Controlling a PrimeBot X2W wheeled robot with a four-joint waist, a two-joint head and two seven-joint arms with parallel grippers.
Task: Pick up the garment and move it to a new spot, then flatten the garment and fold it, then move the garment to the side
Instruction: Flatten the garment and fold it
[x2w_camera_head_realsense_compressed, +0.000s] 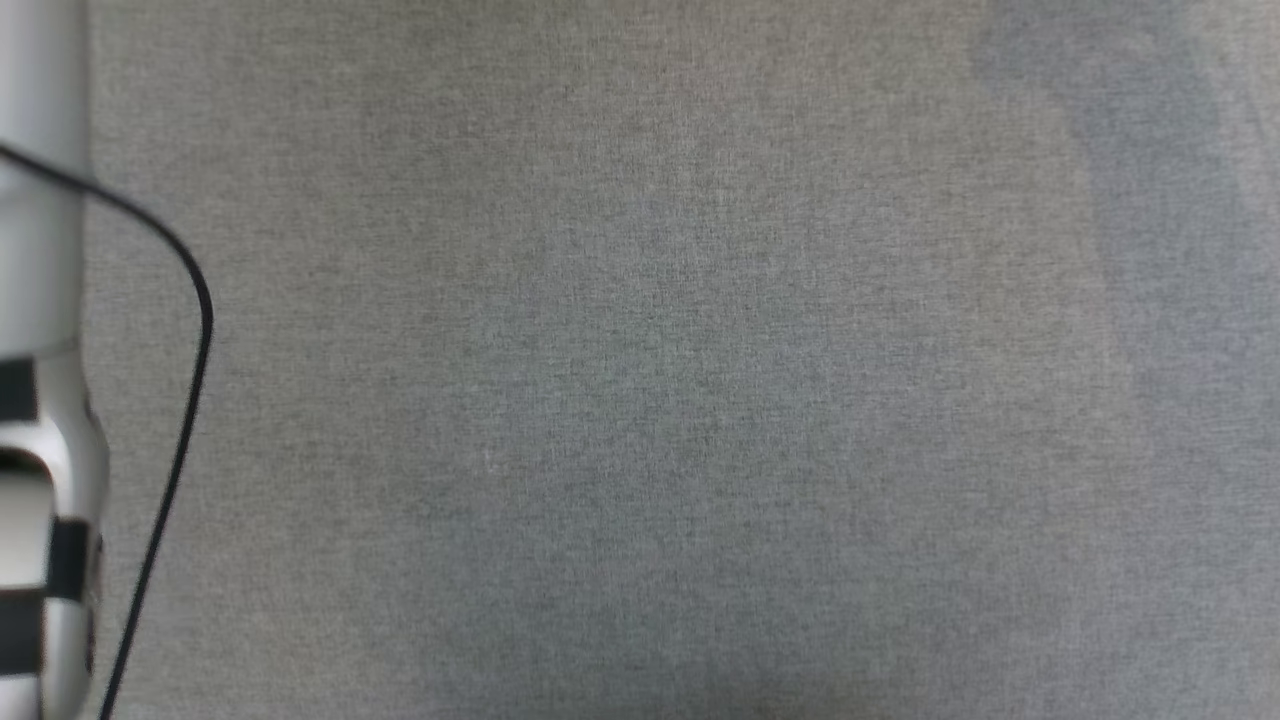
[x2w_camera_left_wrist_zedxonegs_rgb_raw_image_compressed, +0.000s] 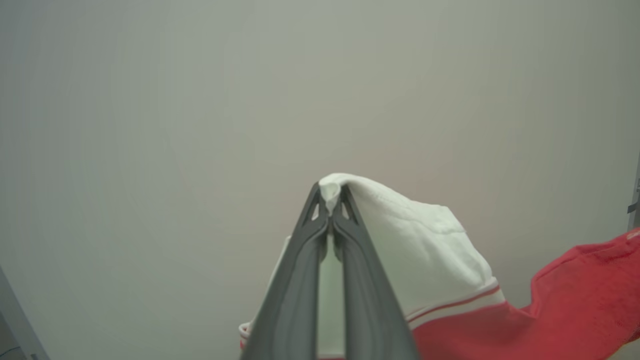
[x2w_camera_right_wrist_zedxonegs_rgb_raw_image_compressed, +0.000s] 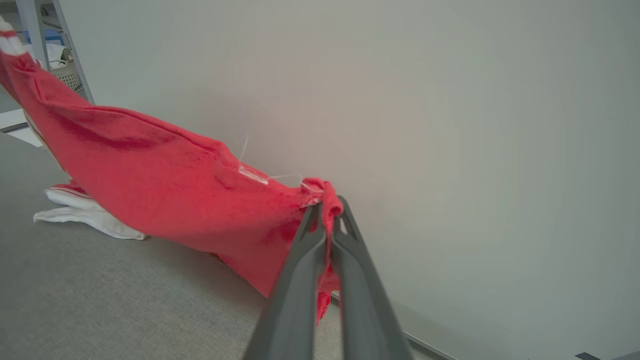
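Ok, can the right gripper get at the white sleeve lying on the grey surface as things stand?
Probably not: the right gripper is shut on the garment, whose stretched red body hangs between it and the sleeve.

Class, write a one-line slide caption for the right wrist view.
Right gripper, jaws shut on an edge of the red shirt, holds it stretched above the grey surface.

I count one garment (x2w_camera_right_wrist_zedxonegs_rgb_raw_image_compressed: 165, 185), two tools, namely the left tool (x2w_camera_left_wrist_zedxonegs_rgb_raw_image_compressed: 330, 200) and the right tool (x2w_camera_right_wrist_zedxonegs_rgb_raw_image_compressed: 327, 210), each with two dark fingers (x2w_camera_left_wrist_zedxonegs_rgb_raw_image_compressed: 295, 290), plus one grey tabletop (x2w_camera_head_realsense_compressed: 700, 400), one black cable (x2w_camera_head_realsense_compressed: 195, 380) and one pale forearm (x2w_camera_head_realsense_compressed: 40, 250).
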